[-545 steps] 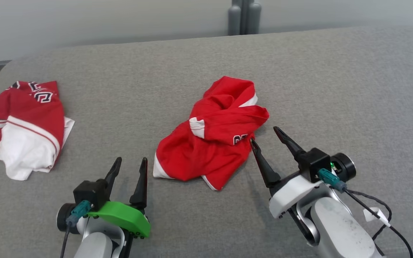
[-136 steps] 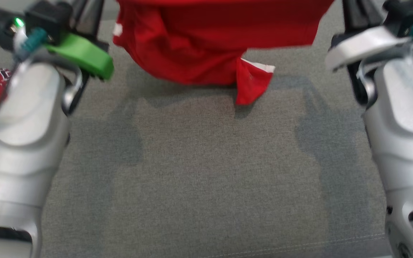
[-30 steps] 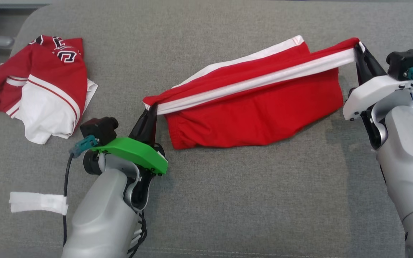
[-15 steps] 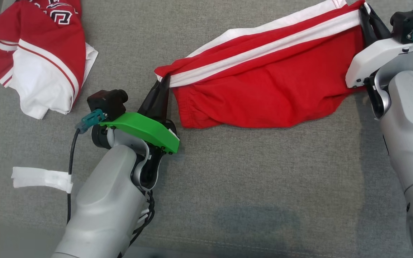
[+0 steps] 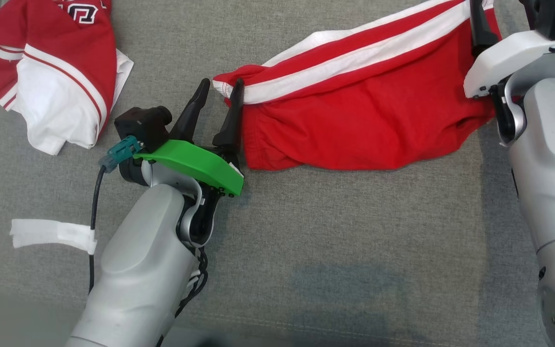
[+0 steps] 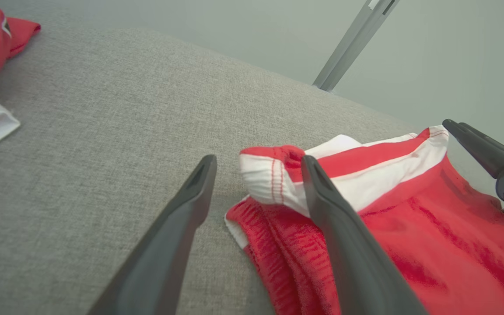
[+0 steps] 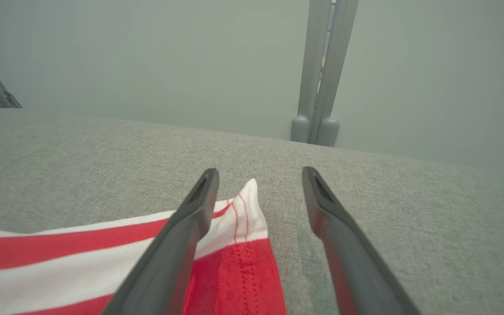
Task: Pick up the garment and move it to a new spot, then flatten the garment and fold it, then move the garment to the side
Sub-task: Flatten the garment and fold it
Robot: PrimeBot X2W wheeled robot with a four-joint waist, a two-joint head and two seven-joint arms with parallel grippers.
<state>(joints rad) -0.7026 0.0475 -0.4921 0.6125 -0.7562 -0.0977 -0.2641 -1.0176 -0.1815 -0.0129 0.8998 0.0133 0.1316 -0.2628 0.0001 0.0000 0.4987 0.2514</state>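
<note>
Garment [image 5: 354, 111]: red shorts with white side stripes, lying spread on the grey cushion [image 5: 330, 241], in its far-right part. Long axis runs left-right, and the striped band is along the far edge.

Left gripper [image 5: 220, 86]: fingers apart, gripping nothing. It sits at the garment's left end with its right finger against the cloth. In the left wrist view the bunched white-and-red corner lies in the gap, right up against that finger. Green cover [image 5: 191, 161] on the wrist.

Right gripper [image 7: 260, 171]: fingers spread, not clamped on anything. It's at the garment's right end. In the right wrist view the white-tipped corner pokes up between the fingers, and the striped band runs off under the left one.

Second garment [image 5: 56, 67], red and white, is crumpled at the cushion's far-left corner, well apart from the first. It has a black-and-white emblem [image 5: 81, 10] at the top edge, cut off by the frame, so I can't read it.

White tape tag [image 5: 51, 233] on the left arm's cable; any writing on it is too small to tell.
</note>
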